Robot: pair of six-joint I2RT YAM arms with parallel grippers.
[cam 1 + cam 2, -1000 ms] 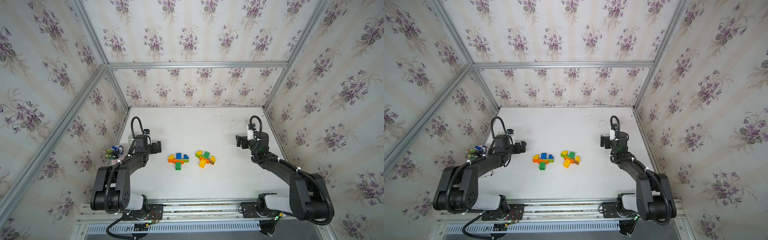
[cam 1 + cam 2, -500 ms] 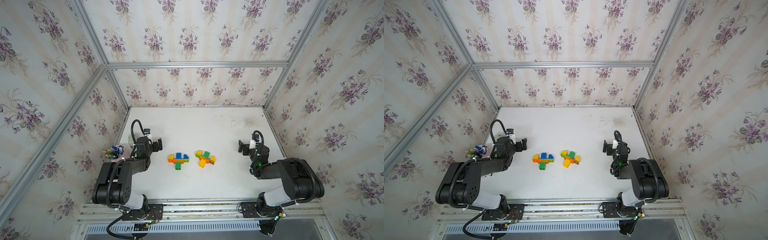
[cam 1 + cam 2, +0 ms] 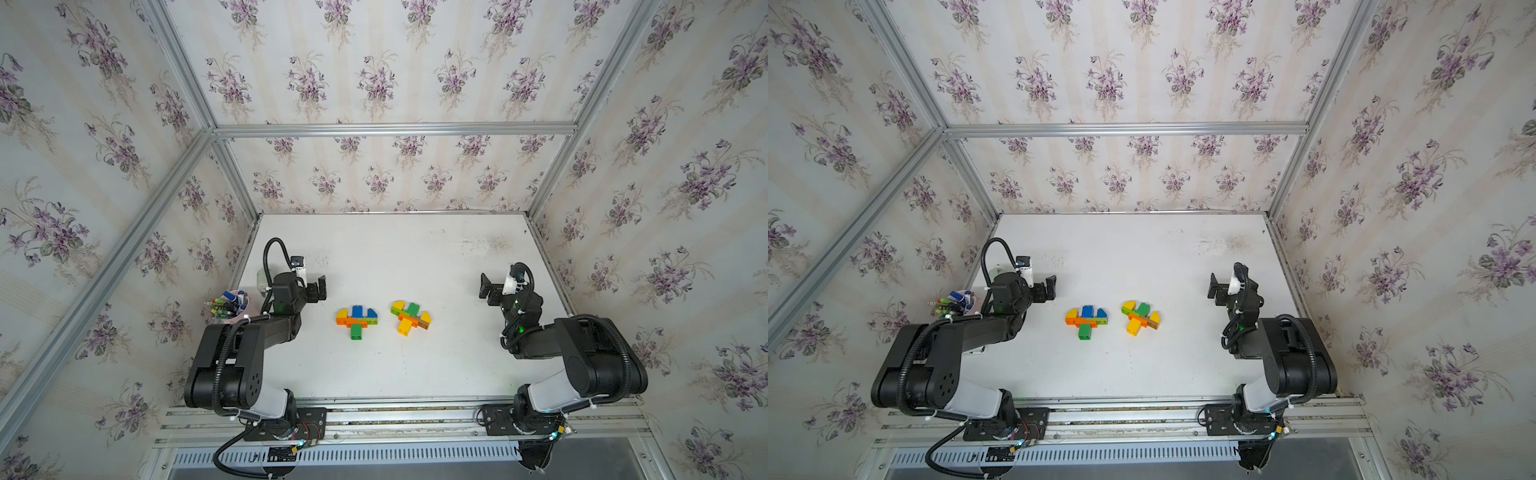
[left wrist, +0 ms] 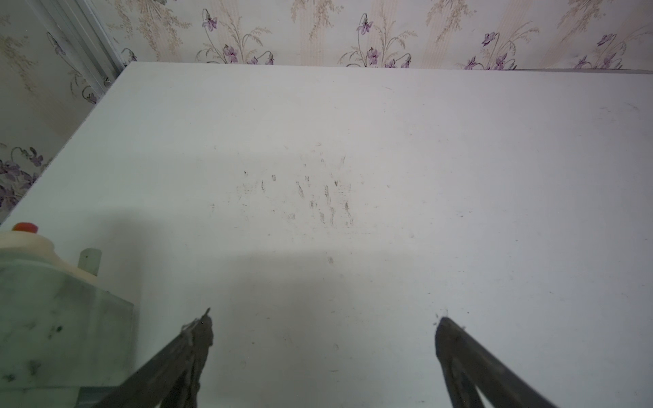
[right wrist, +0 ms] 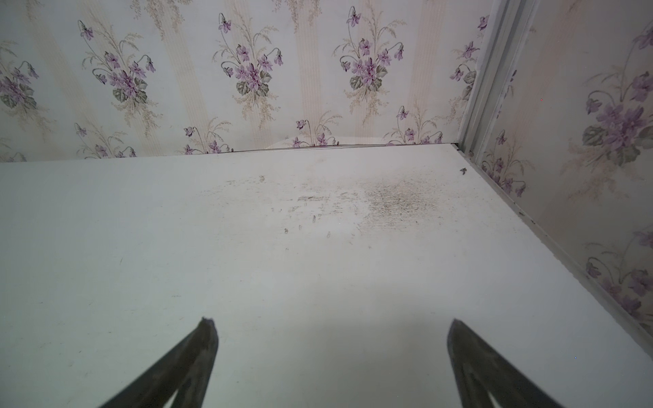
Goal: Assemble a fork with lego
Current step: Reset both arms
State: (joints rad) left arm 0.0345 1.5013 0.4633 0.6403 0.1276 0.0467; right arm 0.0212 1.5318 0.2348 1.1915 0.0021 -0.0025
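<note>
Now the two lego forks (image 3: 357, 319) (image 3: 410, 317) sit side by side mid-bench (image 3: 415, 365), untouched since a second ago. Meanwhile the right gripper (image 3: 489, 289) has pulled back towards its base, but the left gripper (image 3: 316, 289) has barely moved; both jaws gape wide, empty. Looks like assembly's finished, right arm retiring.

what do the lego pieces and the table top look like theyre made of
The lego looks like moulded plastic with a smooth, slightly glossy finish: saturated solid colours, crisp blocky edges and rounded corners. The table top looks like a matte white painted or laminated board, though which is unclear: it is flat, gives no reflections, and shows dark scuffs and a grey smudge near the back.
</note>
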